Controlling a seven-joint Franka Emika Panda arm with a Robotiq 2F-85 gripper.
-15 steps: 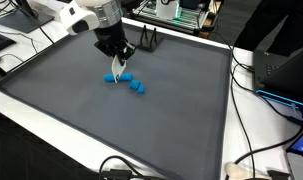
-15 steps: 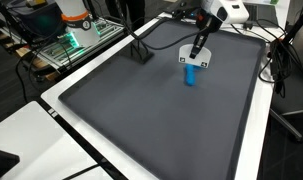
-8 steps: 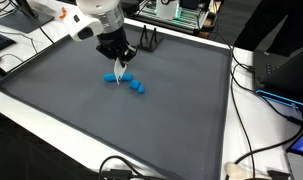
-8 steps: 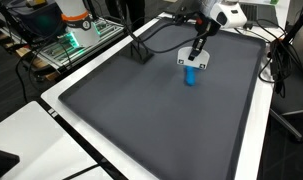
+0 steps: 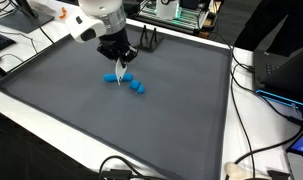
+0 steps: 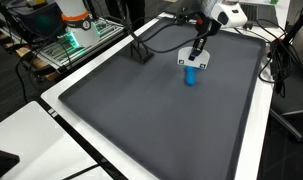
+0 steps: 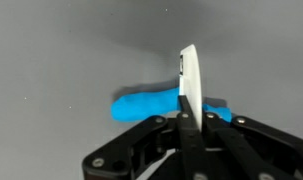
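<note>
A robot arm's gripper [image 5: 120, 60] hung over a dark grey mat [image 5: 71, 115] that covered most of a white table [image 5: 246, 120]. The jaws were closed tight on a thin white blade [image 5: 122, 71]. They pinched it at its upper end, so it pointed down toward the mat.

In the wrist view the gripper [image 7: 184, 118] came in from the bottom edge. Its two black fingers [image 7: 141, 140] were pressed together on the blade [image 7: 189, 80], which showed edge-on as a narrow white strip. Right behind the blade a blue lump [image 7: 143, 106], long and rounded, lay flat on the mat [image 7: 61, 50]. The blade crossed in front of it near one end. Whether the blade's tip touched the lump could not be told.

In an exterior view the lump [image 5: 111, 78] lay just beside the blade's tip, near the middle of the mat's far half. A second bit [image 5: 132, 82] and a third bit [image 5: 139, 88], also blue, lay close by in a short line. In an exterior view the blue pieces [image 6: 191, 76] overlapped into one shape directly below the gripper [image 6: 198, 47] and blade [image 6: 195, 60]. Black cables [image 5: 246, 150] ran along the table beside the mat.
</note>
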